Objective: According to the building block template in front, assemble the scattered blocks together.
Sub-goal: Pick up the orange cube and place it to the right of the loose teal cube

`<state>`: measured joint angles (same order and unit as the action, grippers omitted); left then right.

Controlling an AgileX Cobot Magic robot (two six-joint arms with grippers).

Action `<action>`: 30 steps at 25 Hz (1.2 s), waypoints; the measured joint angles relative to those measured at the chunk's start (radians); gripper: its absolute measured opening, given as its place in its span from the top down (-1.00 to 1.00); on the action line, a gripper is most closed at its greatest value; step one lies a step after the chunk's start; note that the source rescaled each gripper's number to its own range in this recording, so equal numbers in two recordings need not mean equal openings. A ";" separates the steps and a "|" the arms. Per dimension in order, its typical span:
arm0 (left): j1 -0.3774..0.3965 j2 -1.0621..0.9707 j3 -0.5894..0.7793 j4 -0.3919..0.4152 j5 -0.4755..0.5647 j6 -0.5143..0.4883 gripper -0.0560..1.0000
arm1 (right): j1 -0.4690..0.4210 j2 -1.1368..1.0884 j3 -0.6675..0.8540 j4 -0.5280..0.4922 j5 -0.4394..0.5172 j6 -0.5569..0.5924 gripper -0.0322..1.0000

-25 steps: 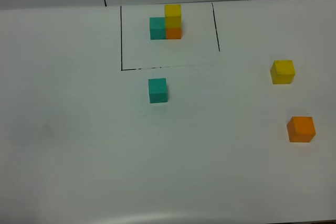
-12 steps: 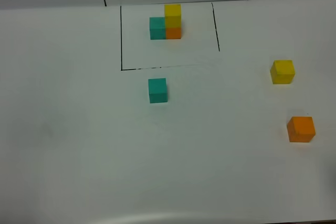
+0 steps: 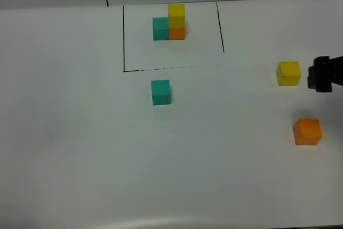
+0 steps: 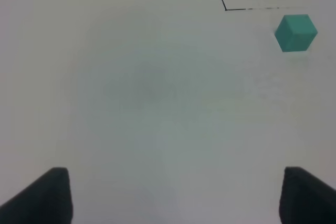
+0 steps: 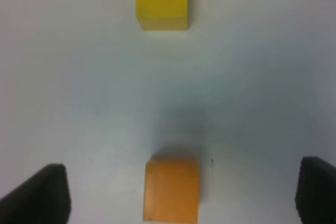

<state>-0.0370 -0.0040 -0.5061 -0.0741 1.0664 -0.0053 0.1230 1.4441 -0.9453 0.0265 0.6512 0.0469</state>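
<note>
White surface [image 3: 75,148] carries three loose blocks: teal block [image 3: 161,92] just outside the black outline [image 3: 124,36] framing the template stack [image 3: 170,23], with yellow block [image 3: 288,73] and orange block [image 3: 307,132] well apart from it on the right side. Right tool [image 3: 320,74] hangs just beside the yellow block, fingers spread wide and gripping nothing; its wrist view shows the orange block lying between them. Left tool [image 4: 173,198] also spread and empty, over bare surface, teal block well ahead of it.
</note>
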 joint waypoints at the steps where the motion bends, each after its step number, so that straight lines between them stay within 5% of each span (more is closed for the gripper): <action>1: 0.000 0.000 0.000 0.000 0.000 0.000 -0.73 | 0.002 0.031 -0.017 0.000 -0.004 0.001 -0.89; 12: 0.000 0.000 0.000 0.000 0.000 0.000 -0.72 | 0.003 0.261 -0.188 -0.037 0.018 0.000 -0.89; 22: 0.000 0.000 0.000 0.000 0.000 0.000 -0.72 | 0.003 0.270 -0.169 -0.054 0.130 0.002 -0.89; 30: 0.000 0.000 0.000 0.000 0.000 0.000 -0.72 | 0.003 0.270 -0.043 -0.026 0.096 0.002 -0.89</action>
<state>-0.0370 -0.0040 -0.5061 -0.0741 1.0664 -0.0053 0.1260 1.7136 -0.9884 0.0000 0.7477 0.0490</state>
